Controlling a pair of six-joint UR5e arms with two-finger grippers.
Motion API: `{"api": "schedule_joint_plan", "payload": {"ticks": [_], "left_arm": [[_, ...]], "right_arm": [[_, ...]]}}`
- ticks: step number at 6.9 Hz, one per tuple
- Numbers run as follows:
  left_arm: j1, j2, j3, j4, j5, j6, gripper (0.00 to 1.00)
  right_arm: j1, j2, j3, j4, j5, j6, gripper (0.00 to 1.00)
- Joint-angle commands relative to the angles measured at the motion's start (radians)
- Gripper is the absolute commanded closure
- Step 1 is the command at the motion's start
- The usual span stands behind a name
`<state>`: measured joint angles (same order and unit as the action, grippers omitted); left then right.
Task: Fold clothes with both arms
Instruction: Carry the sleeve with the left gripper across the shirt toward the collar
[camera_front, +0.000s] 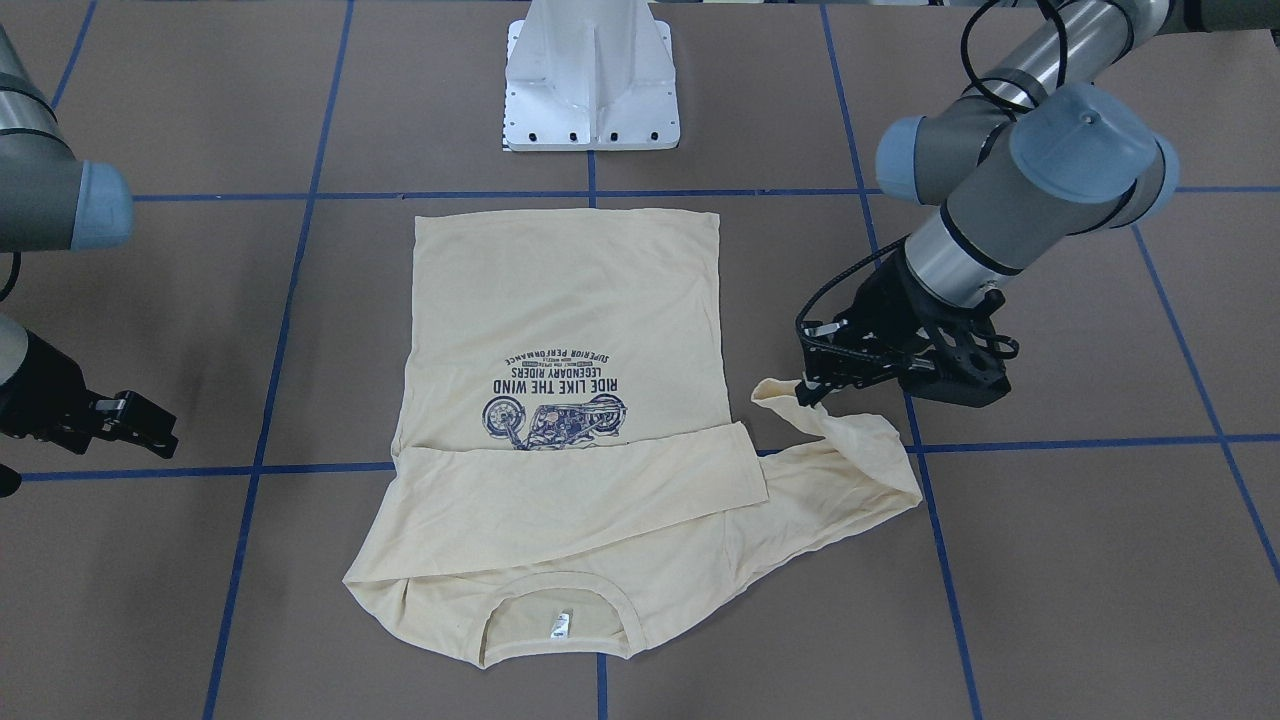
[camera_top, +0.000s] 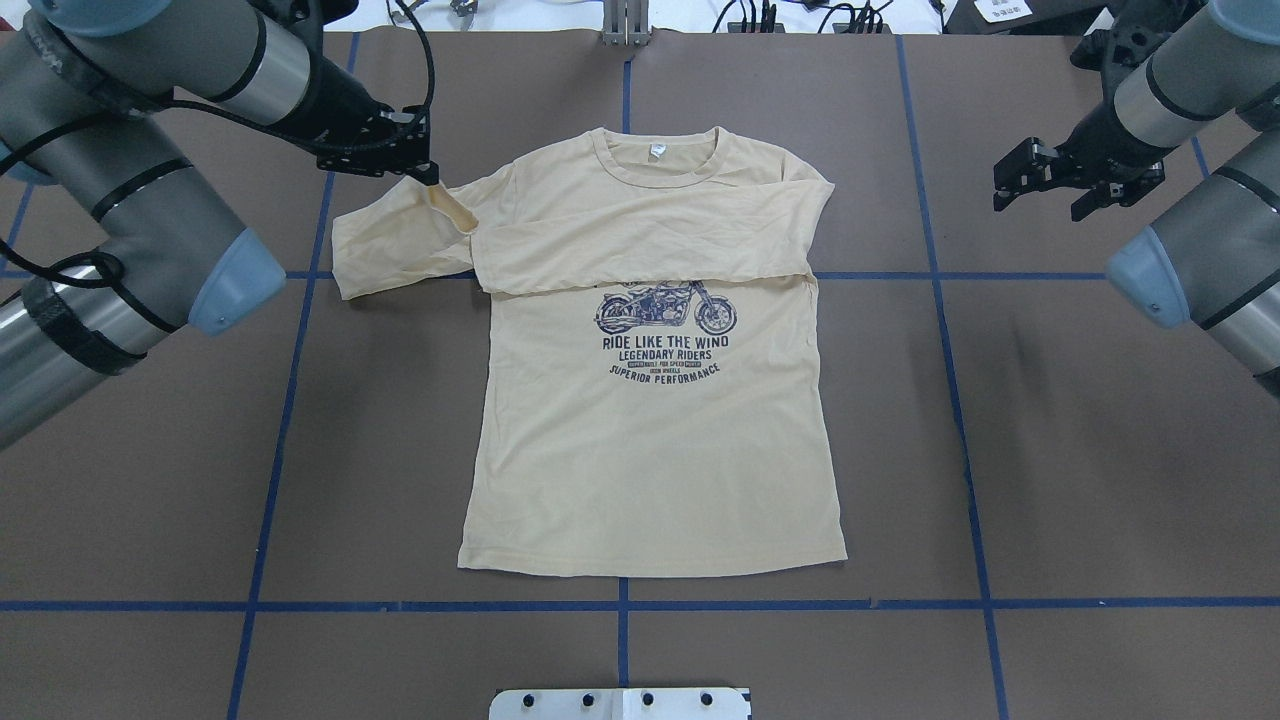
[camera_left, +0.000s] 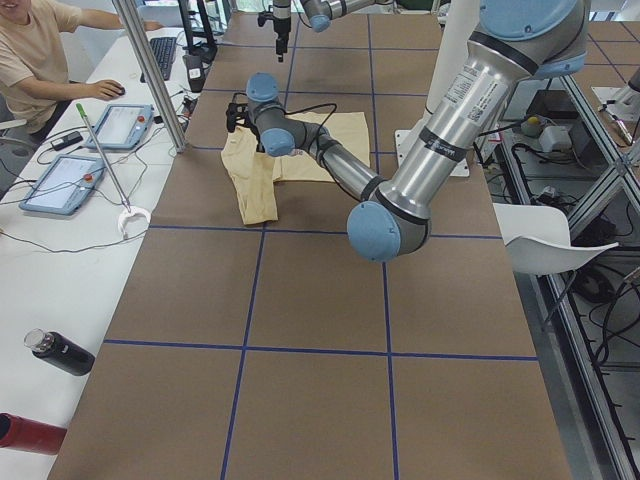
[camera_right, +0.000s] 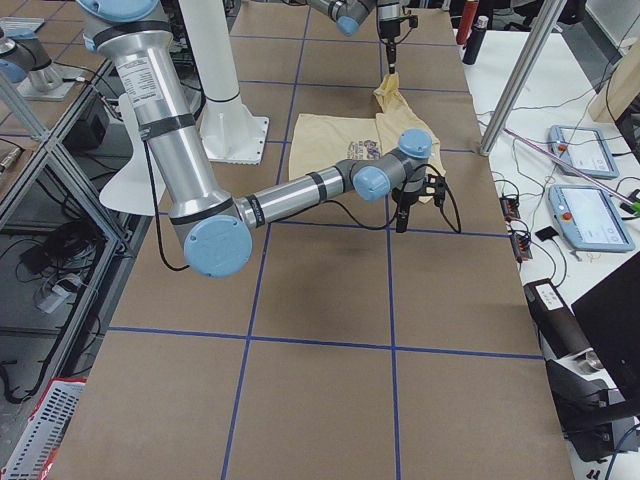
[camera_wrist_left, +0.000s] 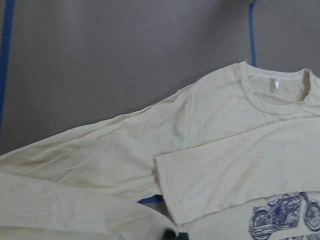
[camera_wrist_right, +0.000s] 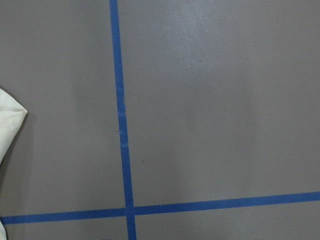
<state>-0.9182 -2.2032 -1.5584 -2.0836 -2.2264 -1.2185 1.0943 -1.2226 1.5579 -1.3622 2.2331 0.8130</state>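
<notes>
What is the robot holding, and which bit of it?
The left gripper pinches the pale cream-yellow long-sleeved T-shirt by the cuff of its spread-out sleeve. The right gripper holds nothing.

The T-shirt (camera_top: 650, 470) is pale cream-yellow, plain but for a dark navy motorcycle print (camera_top: 665, 308) with lettering beneath; its small neck tag (camera_top: 657, 152) seems white; the table (camera_top: 1100, 450) is flat brown, crossed by a grid of blue tape lines (camera_top: 965, 460); the arms (camera_top: 120, 190) are silver-grey with light blue joint caps (camera_top: 235, 280); the left gripper (camera_top: 428, 176) and right gripper (camera_top: 1040, 195) are black; the pedestal (camera_front: 592, 75) is white.
</notes>
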Motion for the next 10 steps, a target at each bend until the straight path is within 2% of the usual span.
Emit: {"api": "schedule_joint_plan", "payload": {"ticks": [1,3,5,7,9,10], "left_arm": [[0.036,-0.126,0.058,0.0,0.008,-0.096,1.0],[0.137,-0.26,0.166,-0.007,0.147,-0.195,1.0],[0.188,-0.428,0.343,-0.016,0.193,-0.262,1.0],[0.217,-0.496,0.4,-0.016,0.221,-0.263,1.0],[0.272,-0.516,0.446,-0.05,0.304,-0.283,1.0],[0.281,-0.523,0.465,-0.062,0.307,-0.291,1.0]], "right_arm": [[0.001,-0.002,-0.001,0.0,-0.001,0.0,0.04],[0.003,-0.003,-0.001,0.0,-0.001,0.0,0.01],[0.006,-0.002,-0.001,0.0,-0.003,0.0,0.01],[0.004,0.002,-0.001,0.0,-0.001,0.002,0.01],[0.006,0.0,-0.001,0.0,-0.001,0.002,0.01],[0.006,0.001,-0.001,0.0,-0.001,0.002,0.01]]}}
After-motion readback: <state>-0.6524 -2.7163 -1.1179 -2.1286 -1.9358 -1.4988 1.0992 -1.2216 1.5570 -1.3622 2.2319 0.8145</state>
